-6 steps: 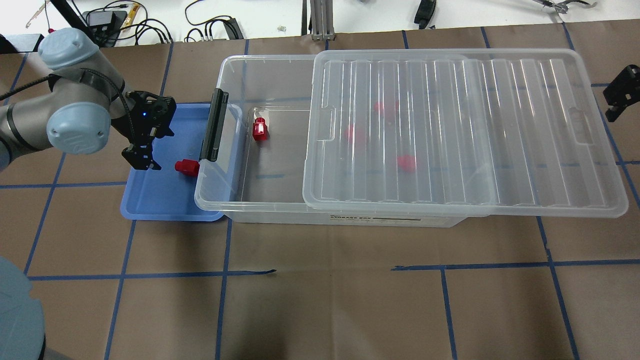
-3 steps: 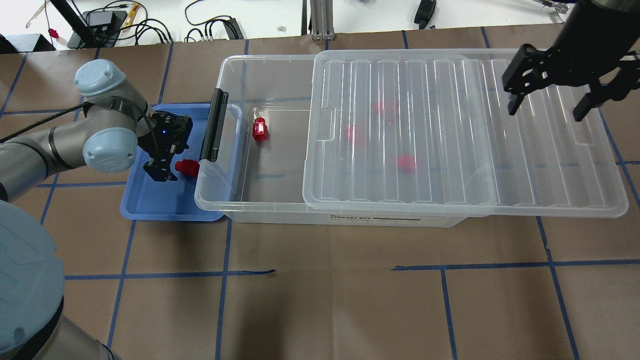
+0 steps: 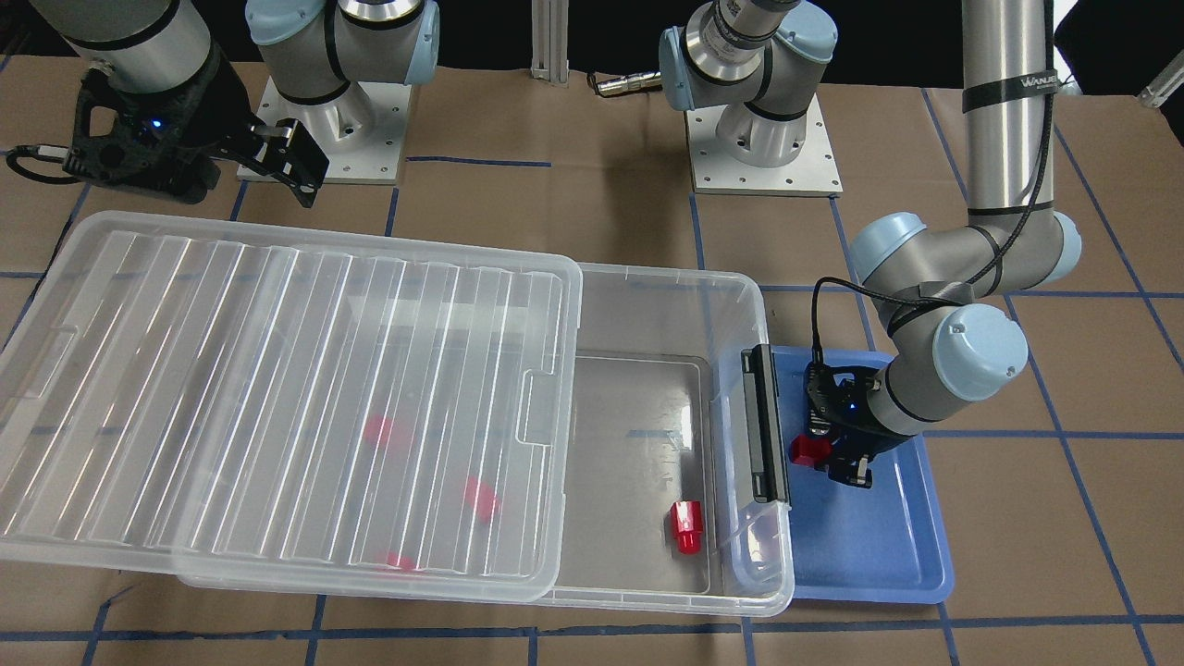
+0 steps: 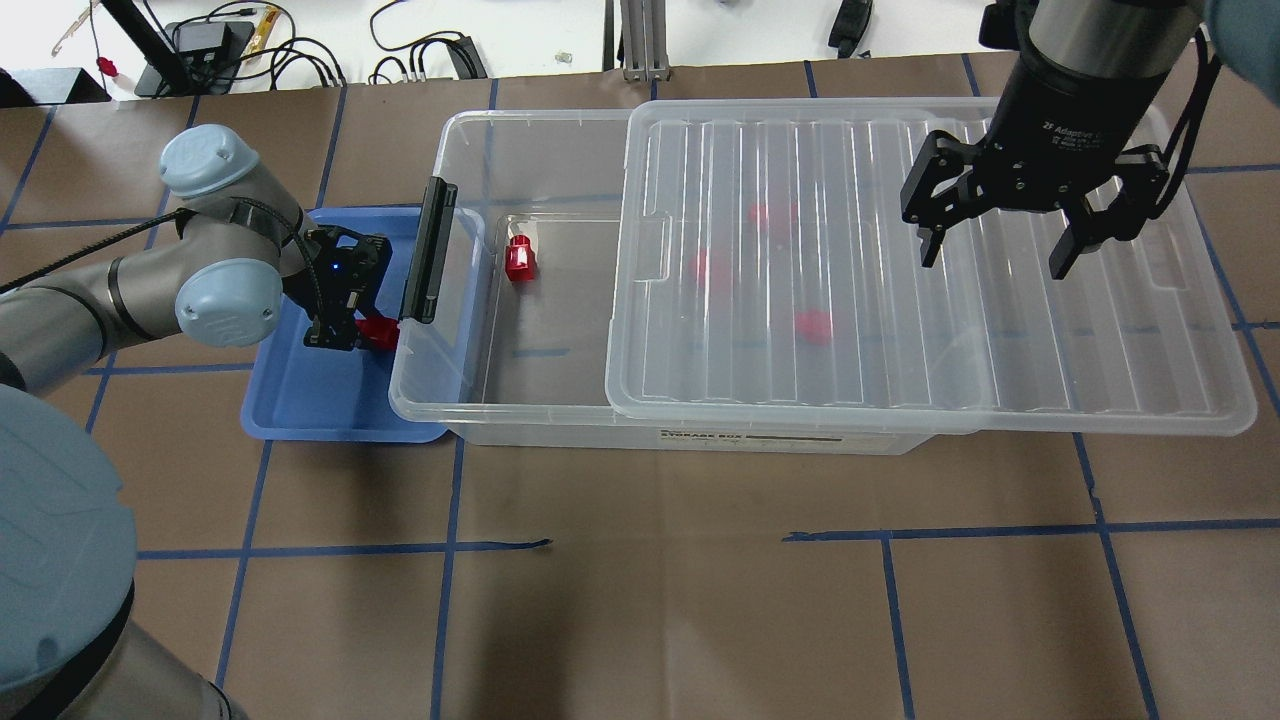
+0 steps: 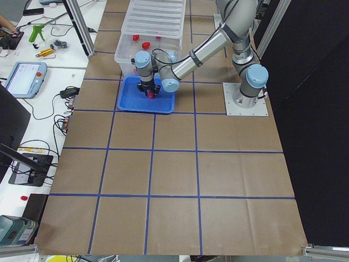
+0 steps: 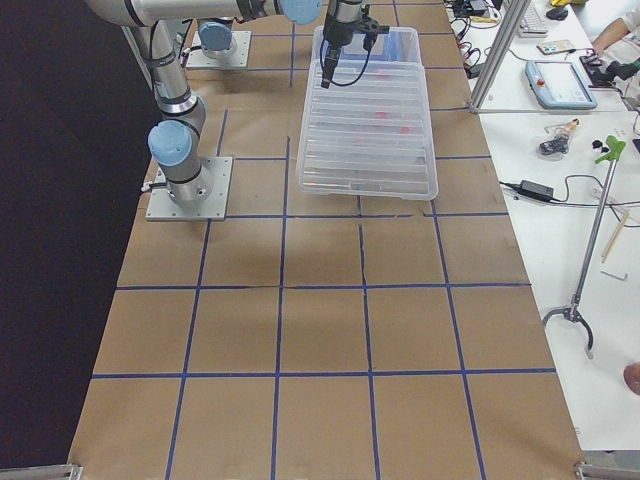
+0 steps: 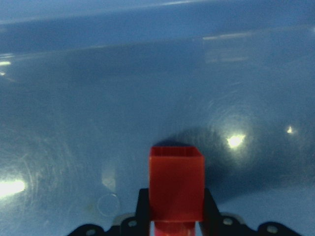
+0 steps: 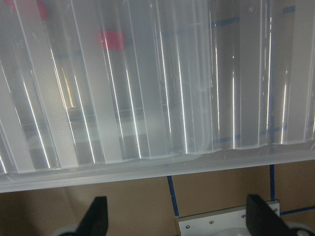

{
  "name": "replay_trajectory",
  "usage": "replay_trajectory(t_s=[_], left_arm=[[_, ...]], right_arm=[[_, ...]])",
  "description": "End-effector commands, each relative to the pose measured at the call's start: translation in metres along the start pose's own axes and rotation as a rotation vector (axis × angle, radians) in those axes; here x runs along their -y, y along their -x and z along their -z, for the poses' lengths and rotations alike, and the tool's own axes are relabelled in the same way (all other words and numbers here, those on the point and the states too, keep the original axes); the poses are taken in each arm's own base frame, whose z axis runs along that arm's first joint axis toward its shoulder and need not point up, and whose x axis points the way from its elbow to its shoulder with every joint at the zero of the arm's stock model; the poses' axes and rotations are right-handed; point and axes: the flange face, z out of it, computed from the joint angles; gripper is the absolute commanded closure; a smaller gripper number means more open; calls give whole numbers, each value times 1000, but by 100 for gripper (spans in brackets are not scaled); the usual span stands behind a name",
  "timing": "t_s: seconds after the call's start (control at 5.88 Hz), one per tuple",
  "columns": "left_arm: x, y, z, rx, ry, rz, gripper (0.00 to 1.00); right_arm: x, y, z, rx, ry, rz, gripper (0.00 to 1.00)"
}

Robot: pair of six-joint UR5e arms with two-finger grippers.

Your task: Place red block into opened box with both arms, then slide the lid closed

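Note:
A red block lies in the blue tray, right by the box's black latch bar. My left gripper is shut on it; the left wrist view shows its fingers pressed against both sides of the block. The clear box is open at its left end, where another red block rests. The ribbed lid covers the rest, with blurred red blocks beneath. My right gripper hangs open above the lid.
The blue tray butts against the box's latch end. Both arm bases stand on the far side of the box in the front-facing view. Cables and tools lie beyond the table's far edge. Brown table surface spreads in front of the box.
My left gripper moved down into the blue tray and closed on the red block. My right arm swung in from the right edge to over the lid.

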Motion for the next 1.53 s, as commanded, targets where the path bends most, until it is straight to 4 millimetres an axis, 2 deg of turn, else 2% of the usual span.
replay_trajectory(t_s=[0.0, 0.17, 0.34, 0.51, 0.68, 0.85, 1.02, 1.19, 1.36], left_arm=[[-2, 4, 26, 35, 16, 5, 98], [4, 2, 64, 38, 21, 2, 98], [13, -9, 120, 26, 14, 12, 98], [27, -18, 167, 8, 5, 74, 98], [57, -22, 202, 20, -33, 142, 98], [105, -17, 211, 27, -43, 172, 98], [160, -15, 207, 19, -41, 211, 98], [202, -15, 186, -2, -37, 250, 98], [221, -3, 157, 12, -35, 225, 98]], right_arm=[[1, 1, 1, 5, -28, 1, 0], [1, 2, 2, 5, -31, 3, 0], [1, 2, 3, 6, -34, 3, 0], [4, 3, 6, 11, -61, 6, 0], [4, 3, 6, 10, -65, 7, 0], [5, 3, 5, 10, -62, 7, 0], [6, 4, 3, 9, -59, 7, 0], [6, 4, 3, 9, -59, 7, 0], [7, 3, 3, 9, -59, 6, 0]])
